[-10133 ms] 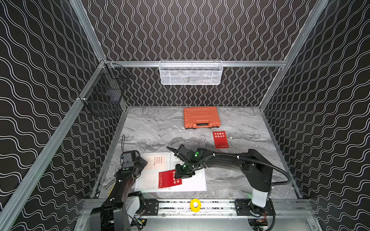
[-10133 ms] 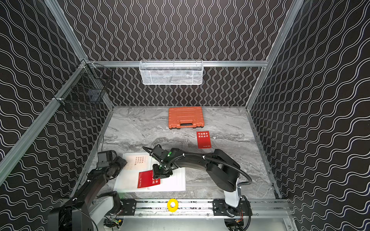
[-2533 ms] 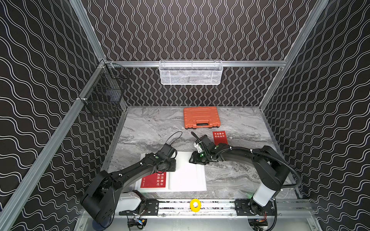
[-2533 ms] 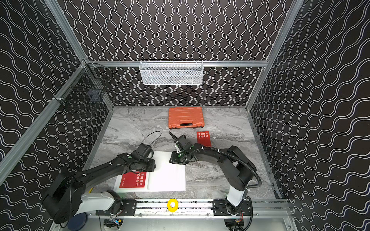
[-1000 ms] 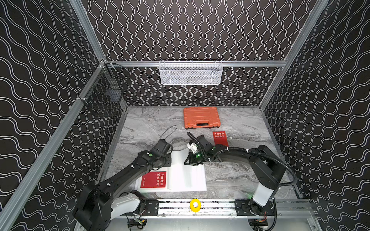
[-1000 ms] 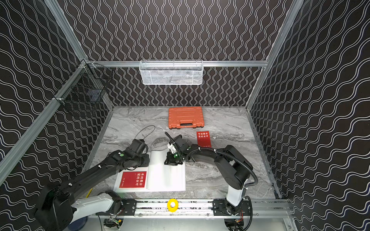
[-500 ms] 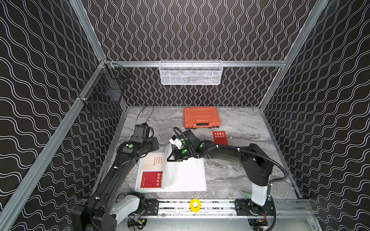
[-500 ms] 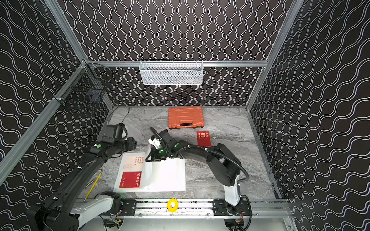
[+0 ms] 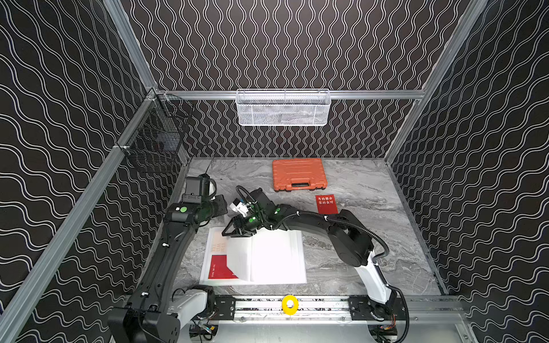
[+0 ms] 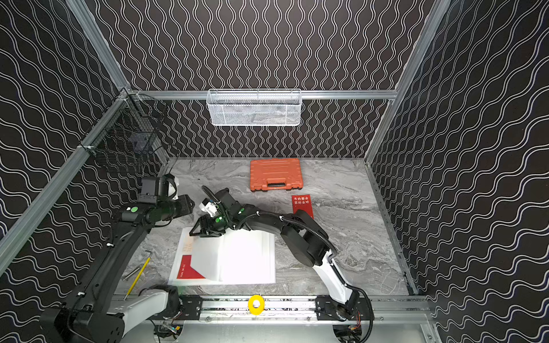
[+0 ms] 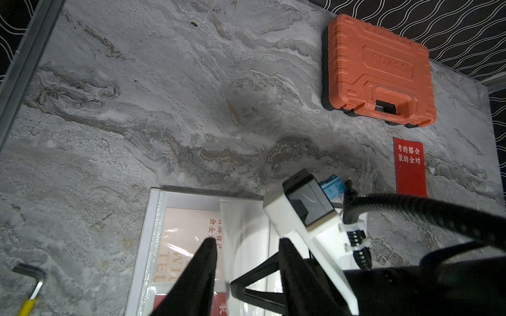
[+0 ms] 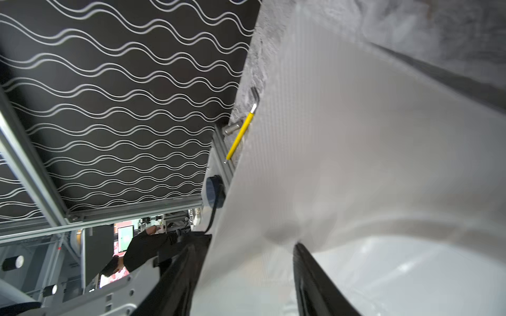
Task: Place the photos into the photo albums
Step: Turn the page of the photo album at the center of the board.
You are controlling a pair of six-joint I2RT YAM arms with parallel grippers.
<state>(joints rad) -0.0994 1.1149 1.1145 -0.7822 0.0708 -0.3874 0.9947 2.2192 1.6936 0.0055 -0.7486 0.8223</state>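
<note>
Right hand (image 9: 236, 233) wide astride a curled page (image 9: 237, 258) of the photo album (image 9: 276, 261); left hand (image 9: 222, 205) half-wide and empty nearby

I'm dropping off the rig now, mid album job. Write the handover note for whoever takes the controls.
Left end effector: open, empty, raised beyond the album's far edge.
Right end effector: open, with a lifted page between its fingers.
Album: lying open on the table; the lifted page leans over its left leaf.
Done: cream photo and red photo sit in the left leaf's pockets.
Left: loose red photo on the table near the orange case; no other loose photos in view.
</note>
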